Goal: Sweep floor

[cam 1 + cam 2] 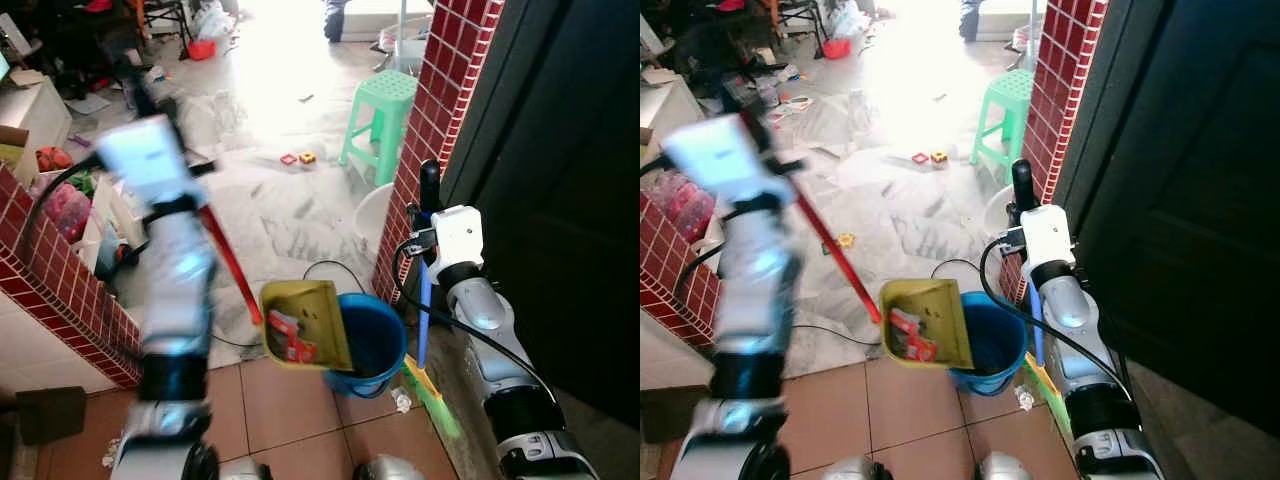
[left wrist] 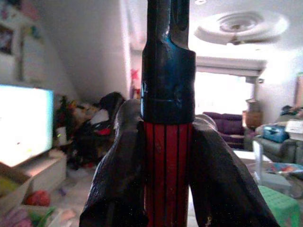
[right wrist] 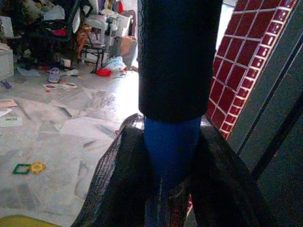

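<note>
1. Your yellow dustpan (image 1: 305, 325), holding red scraps, hangs tilted over the blue bucket (image 1: 372, 345).
2. Your left gripper (image 2: 165, 165) clamps its red handle (image 2: 165, 175).
3. Your right gripper (image 3: 170, 175) clamps the blue broom handle (image 3: 170, 146) beside the brick pillar (image 1: 440, 120).
4. You'll find no readable writing.

Two silver robot arms with black fingers and black cables.

The left arm (image 1: 172, 290) is blurred: silver segments, black joint bands, a white wrist block. The right arm (image 1: 490, 340) is sharper, with glossy silver shells, a white boxy wrist unit (image 1: 458, 232), a black elbow band and looping black cables (image 1: 440, 315). Both grippers' fingers (image 2: 118, 179) look matte black and broad.
</note>
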Controlling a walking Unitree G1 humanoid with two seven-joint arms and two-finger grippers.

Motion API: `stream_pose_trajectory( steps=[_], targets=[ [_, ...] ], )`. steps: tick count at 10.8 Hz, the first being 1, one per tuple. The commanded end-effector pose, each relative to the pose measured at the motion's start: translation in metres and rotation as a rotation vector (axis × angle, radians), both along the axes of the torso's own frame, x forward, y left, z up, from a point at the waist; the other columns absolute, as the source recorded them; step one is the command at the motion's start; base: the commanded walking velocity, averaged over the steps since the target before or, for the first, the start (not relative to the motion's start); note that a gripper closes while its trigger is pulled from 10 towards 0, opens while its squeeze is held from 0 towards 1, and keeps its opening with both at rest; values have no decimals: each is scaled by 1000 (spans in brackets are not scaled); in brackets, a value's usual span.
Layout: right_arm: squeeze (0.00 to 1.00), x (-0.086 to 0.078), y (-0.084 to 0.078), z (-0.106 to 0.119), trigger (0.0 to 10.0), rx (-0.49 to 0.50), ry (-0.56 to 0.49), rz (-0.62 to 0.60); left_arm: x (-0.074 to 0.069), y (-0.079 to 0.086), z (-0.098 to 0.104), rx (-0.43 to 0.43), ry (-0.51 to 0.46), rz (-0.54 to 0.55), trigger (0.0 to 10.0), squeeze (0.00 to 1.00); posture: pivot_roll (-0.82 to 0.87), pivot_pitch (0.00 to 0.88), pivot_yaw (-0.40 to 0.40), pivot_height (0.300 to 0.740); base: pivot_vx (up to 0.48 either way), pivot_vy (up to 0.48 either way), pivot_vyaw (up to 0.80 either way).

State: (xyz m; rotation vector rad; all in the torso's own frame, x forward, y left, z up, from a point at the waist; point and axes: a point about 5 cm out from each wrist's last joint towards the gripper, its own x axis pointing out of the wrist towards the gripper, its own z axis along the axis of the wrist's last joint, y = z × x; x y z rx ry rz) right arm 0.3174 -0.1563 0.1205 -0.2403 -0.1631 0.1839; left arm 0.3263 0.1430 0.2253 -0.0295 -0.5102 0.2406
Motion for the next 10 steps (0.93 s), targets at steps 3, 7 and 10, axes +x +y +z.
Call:
stream_pose_trajectory(
  steps=[3,7,10],
  targets=[
    [0,2,4,13,10000,3,-62,9,5,-30,29,100,-155,-53,10000,0,-88,0,47,740,0,0,0],
    [0,2,6,13,10000,11,-63,13,-2,-92,34,120,-226,-335,10000,0,-83,0,48,740,0,0,0],
    [0,2,8,14,10000,15,-67,13,-28,-158,9,253,-157,-871,10000,0,-85,0,54,740,0,0,0]
  ],
)
